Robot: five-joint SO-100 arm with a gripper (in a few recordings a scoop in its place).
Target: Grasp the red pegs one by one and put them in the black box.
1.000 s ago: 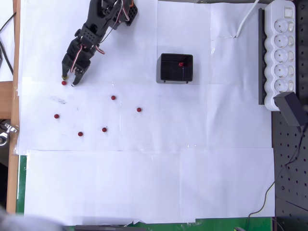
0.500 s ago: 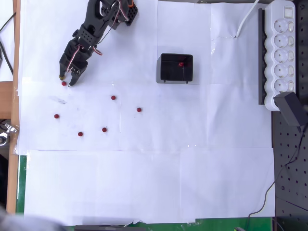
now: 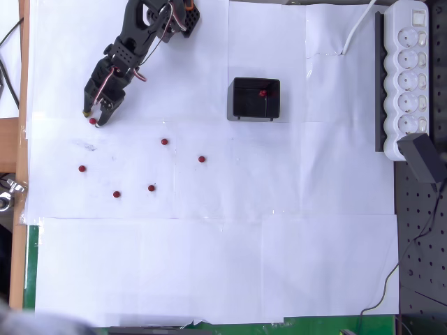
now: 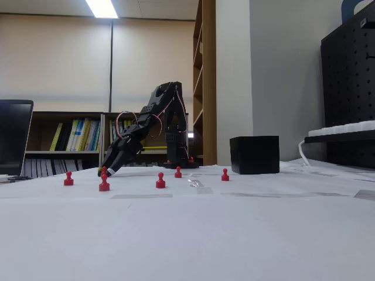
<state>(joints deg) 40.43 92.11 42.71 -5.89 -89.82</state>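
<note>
Several small red pegs lie on the white paper: one (image 3: 92,121) at the upper left, others at the middle (image 3: 164,142), (image 3: 201,159) and lower left (image 3: 82,169), (image 3: 116,195), (image 3: 151,188). In the fixed view they stand upright (image 4: 104,182), (image 4: 160,180). The black box (image 3: 255,99) (image 4: 254,154) sits right of the arm with one red peg (image 3: 263,92) inside. My gripper (image 3: 93,118) (image 4: 105,171) is open and low over the paper, its fingertips on either side of the upper-left peg.
A white power strip (image 3: 408,77) and a black adapter (image 3: 424,158) lie along the right edge. The paper's left edge (image 3: 28,139) meets a wooden table border. A laptop screen (image 4: 14,137) stands at the left in the fixed view.
The gripper has shifted slightly left, and the upper-left peg now sits between its fingertips. The pegs and box have not moved.
</note>
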